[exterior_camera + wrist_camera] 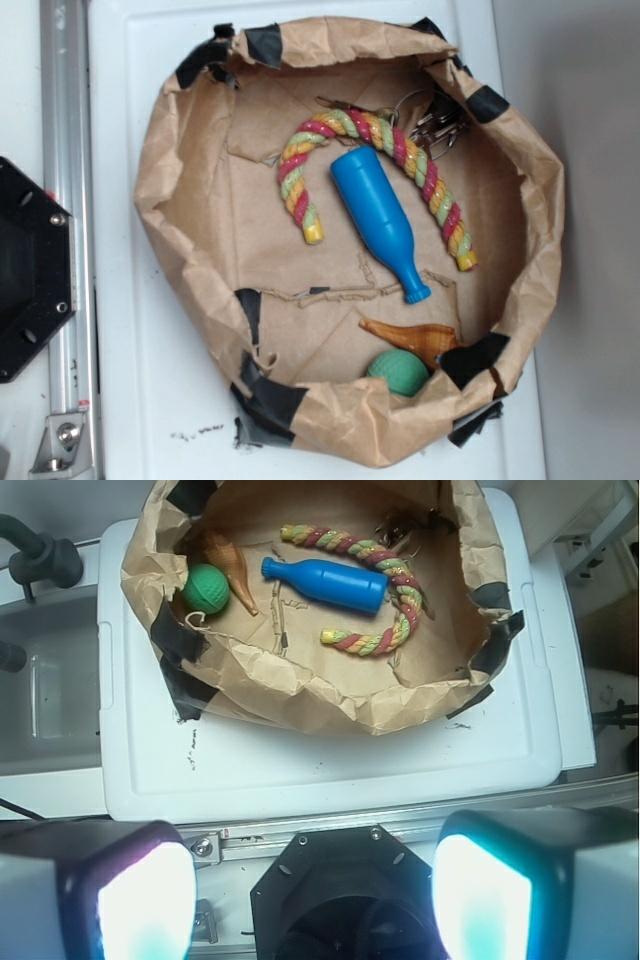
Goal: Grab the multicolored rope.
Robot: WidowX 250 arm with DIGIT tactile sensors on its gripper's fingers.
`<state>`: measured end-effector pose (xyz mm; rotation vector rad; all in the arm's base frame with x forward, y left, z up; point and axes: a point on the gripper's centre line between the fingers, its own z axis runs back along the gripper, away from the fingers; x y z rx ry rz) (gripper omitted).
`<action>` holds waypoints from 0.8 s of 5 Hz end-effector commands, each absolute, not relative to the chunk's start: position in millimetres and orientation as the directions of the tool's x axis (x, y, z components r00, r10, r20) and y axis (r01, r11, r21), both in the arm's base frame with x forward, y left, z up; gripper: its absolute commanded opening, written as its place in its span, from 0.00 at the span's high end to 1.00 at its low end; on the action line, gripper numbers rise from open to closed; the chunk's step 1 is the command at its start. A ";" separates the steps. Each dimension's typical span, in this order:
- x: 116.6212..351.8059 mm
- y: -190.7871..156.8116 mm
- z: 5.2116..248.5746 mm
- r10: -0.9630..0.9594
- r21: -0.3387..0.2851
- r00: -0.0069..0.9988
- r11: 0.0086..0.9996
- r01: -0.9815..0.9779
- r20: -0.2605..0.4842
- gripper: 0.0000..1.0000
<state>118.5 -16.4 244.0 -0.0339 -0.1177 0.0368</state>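
The multicolored rope point(385, 150) lies bent in an arch inside the brown paper bowl point(165, 170), its yellow ends pointing toward the near side. In the wrist view the rope point(385, 590) curves round the blue bottle toy point(325, 583). The bottle point(380, 220) lies inside the arch. My gripper point(315, 900) shows only in the wrist view: its two fingers stand wide apart at the bottom edge, empty, high above the robot base and well back from the bowl. The gripper is out of the exterior view.
A green ball point(398, 372) and an orange cone-shaped toy point(415, 338) lie at the bowl's near side. A metal key ring point(430, 115) sits behind the rope. The bowl rests on a white lid point(330, 770). The black robot base point(30, 265) and a metal rail point(65, 150) are at the left.
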 end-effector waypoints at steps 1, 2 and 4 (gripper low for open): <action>118.5 -16.4 244.0 0.039 -0.036 0.992 0.999 -0.035 0.117 0.00; 168.5 -6.7 194.0 0.182 -0.032 0.979 0.983 -0.180 0.089 0.00; 235.8 11.9 129.4 0.446 0.016 0.872 0.889 -0.458 0.201 0.00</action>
